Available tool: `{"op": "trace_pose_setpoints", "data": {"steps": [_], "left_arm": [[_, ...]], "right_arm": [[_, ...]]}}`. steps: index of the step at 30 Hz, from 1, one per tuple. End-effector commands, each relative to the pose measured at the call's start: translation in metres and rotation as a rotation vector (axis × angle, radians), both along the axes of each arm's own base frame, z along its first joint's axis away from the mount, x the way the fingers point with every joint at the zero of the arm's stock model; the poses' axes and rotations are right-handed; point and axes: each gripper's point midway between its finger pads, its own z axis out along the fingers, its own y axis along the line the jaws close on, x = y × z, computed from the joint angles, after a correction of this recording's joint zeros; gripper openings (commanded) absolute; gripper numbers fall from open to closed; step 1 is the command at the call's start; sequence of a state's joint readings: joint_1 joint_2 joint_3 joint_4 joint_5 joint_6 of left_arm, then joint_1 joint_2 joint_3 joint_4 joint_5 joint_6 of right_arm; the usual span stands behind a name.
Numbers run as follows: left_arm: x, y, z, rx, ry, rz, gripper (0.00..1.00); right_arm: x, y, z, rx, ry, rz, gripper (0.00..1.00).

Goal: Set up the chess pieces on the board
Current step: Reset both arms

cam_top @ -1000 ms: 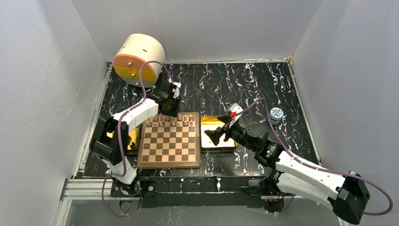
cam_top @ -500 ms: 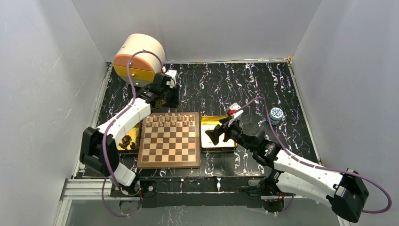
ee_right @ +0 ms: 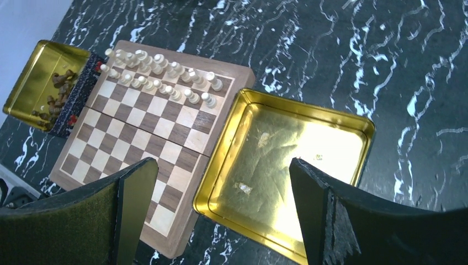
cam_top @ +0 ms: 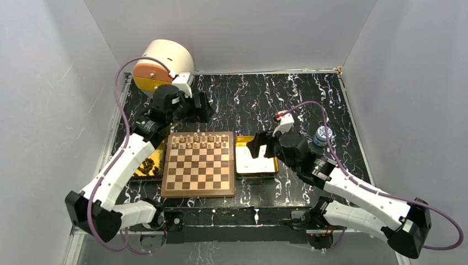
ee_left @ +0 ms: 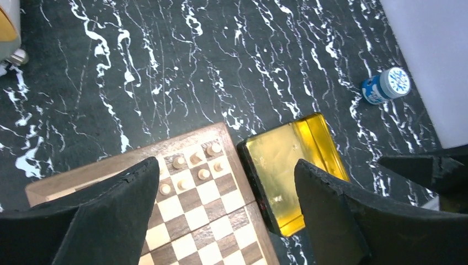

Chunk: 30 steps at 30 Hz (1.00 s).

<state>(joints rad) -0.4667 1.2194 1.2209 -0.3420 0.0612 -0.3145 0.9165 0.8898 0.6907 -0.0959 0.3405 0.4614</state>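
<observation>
The board lies on the black marbled table between two gold trays. Several light tan chess pieces stand in its two far rows, also seen in the right wrist view and partly in the left wrist view. My left gripper hovers open and empty above the table just beyond the board's far edge; through its jaws I see the board's far right corner. My right gripper hangs open and empty over the right tray; in its own view nothing sits between the fingers.
The right gold tray holds no pieces. The left gold tray holds several dark pieces. A cream and orange round container stands at the far left. A small blue-white jar sits at the right.
My left gripper opened, lifted and drew back from the board's far rows. My right gripper stayed nearly in place over the tray, still open.
</observation>
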Motion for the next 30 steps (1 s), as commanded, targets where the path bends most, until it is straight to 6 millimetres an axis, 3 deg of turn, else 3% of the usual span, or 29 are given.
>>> {"op": "trace_pose_setpoints", "data": {"steps": [1, 7, 13, 18, 21, 30], "left_arm": [[-0.026, -0.004, 0.0, -0.079, 0.023, -0.046, 0.89], [-0.057, -0.01, -0.008, -0.178, 0.047, -0.104, 0.9], [-0.074, -0.004, -0.011, -0.257, 0.013, -0.085, 0.91], [-0.074, -0.003, -0.022, -0.272, 0.05, -0.053, 0.91], [-0.076, -0.006, -0.019, -0.272, 0.043, -0.083, 0.92], [-0.075, -0.007, -0.004, -0.292, -0.001, -0.095, 0.92]], "right_arm": [[0.003, -0.016, 0.013, 0.035, 0.06, -0.123, 0.99], [-0.002, -0.026, 0.014, 0.032, 0.13, -0.186, 0.99], [-0.003, -0.028, 0.036, 0.07, 0.125, -0.197, 0.99], [-0.003, -0.029, 0.057, 0.1, 0.098, -0.194, 0.99], [-0.003, -0.031, 0.067, 0.112, 0.082, -0.194, 0.99], [-0.005, -0.032, 0.064, 0.113, 0.076, -0.185, 0.99]]}}
